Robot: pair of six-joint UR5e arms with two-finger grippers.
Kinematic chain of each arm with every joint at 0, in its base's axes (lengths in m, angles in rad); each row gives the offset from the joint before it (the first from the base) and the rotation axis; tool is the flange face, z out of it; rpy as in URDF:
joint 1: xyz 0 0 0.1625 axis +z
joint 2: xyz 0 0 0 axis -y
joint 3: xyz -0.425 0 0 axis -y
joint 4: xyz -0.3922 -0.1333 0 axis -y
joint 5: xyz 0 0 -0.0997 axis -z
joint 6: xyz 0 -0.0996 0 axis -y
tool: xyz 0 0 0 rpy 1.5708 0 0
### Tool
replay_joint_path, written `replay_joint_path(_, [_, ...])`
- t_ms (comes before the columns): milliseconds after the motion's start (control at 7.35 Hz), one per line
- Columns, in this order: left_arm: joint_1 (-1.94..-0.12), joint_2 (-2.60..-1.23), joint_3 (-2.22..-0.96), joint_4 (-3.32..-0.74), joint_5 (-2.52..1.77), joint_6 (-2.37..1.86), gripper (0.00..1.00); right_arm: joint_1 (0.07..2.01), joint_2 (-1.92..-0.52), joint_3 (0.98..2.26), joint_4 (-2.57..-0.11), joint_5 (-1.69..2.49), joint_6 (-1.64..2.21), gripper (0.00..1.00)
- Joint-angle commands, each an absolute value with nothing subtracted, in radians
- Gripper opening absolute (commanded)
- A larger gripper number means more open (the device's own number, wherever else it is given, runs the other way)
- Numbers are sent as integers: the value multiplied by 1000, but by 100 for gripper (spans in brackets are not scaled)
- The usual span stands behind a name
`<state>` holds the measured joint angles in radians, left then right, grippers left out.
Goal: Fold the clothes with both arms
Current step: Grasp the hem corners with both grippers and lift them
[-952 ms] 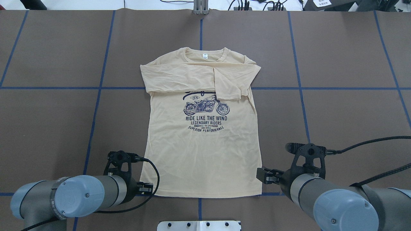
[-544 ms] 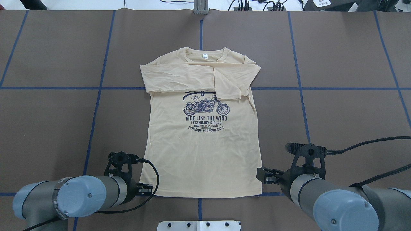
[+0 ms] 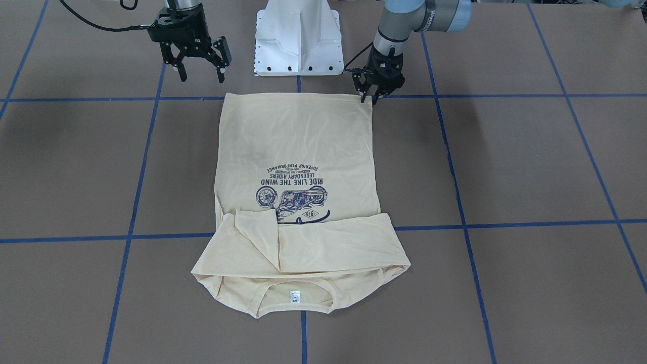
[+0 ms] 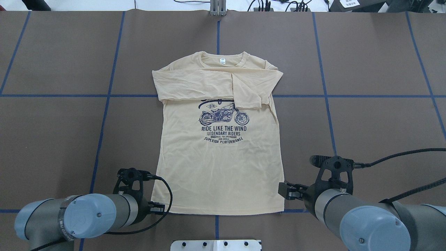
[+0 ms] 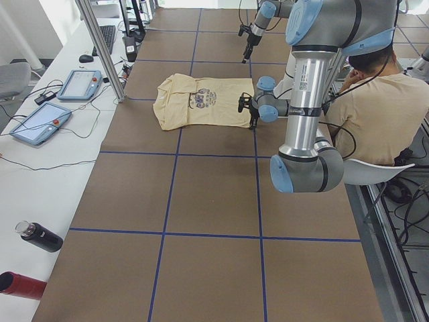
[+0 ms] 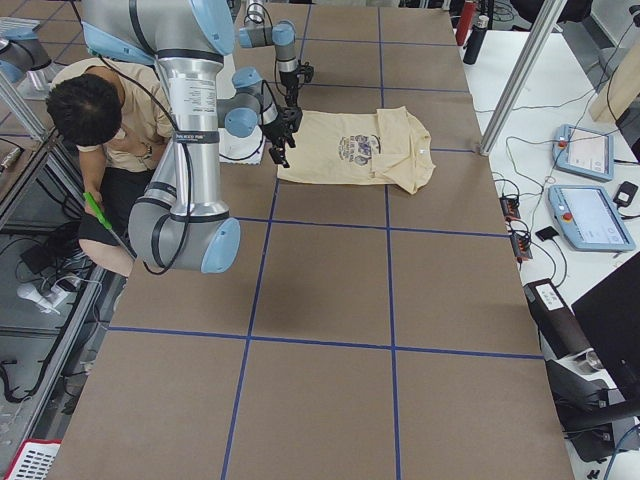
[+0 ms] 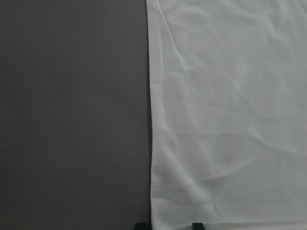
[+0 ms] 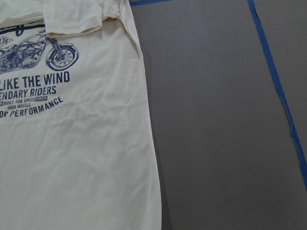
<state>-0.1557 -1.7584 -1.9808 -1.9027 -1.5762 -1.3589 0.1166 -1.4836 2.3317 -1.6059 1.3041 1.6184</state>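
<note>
Exterior front-facing: T-shirt (image 3: 298,146) lies flat mid-desk (image 3: 505,167), sleeves folded in, hem toward top of frame. Left jaws are parted and straddle the upper-right hem corner. Right jaws are spread wide, clear of the upper-left corner. Risk: one-sided pinch drags the hem and skews the fold.

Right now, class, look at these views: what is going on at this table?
A robot is folding a cream T-shirt that lies flat, print up, sleeves folded across the chest. The left gripper is down at one hem corner, fingers astride the edge. The right gripper hangs open beside the other corner, clear of the cloth.
</note>
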Motion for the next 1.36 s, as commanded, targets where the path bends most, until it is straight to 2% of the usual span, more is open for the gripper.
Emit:
replay_joint_path(0, [-146,-1758,-1991,-1901,-1574,-1359,0,117,-1486,2330,-1605,1304,1618,100])
replay_joint_path(408, [-147,-1764,-2016,-1898,-1574,-1359,0,82,-1493,2254,-1509,1248,1696,99])
replay_joint_path(544, [-147,-1767,-2017,-1898,-1575,-1359,0,49,-1494,2232,-1494,1200,1706,96])
replay_joint_path(680, [-147,-1769,-2022,-1898,-1575,-1359,0,2,-1490,2199,-1494,1136,1767,80])
replay_joint_path(816, [-149,-1763,-2045,-1896,-1575,-1359,0,-35,-1483,2159,-1493,1102,1808,57])
replay_joint_path(1224, [-149,-1756,-2051,-1894,-1577,-1356,0,-72,-1448,2085,-1493,1086,1824,50])
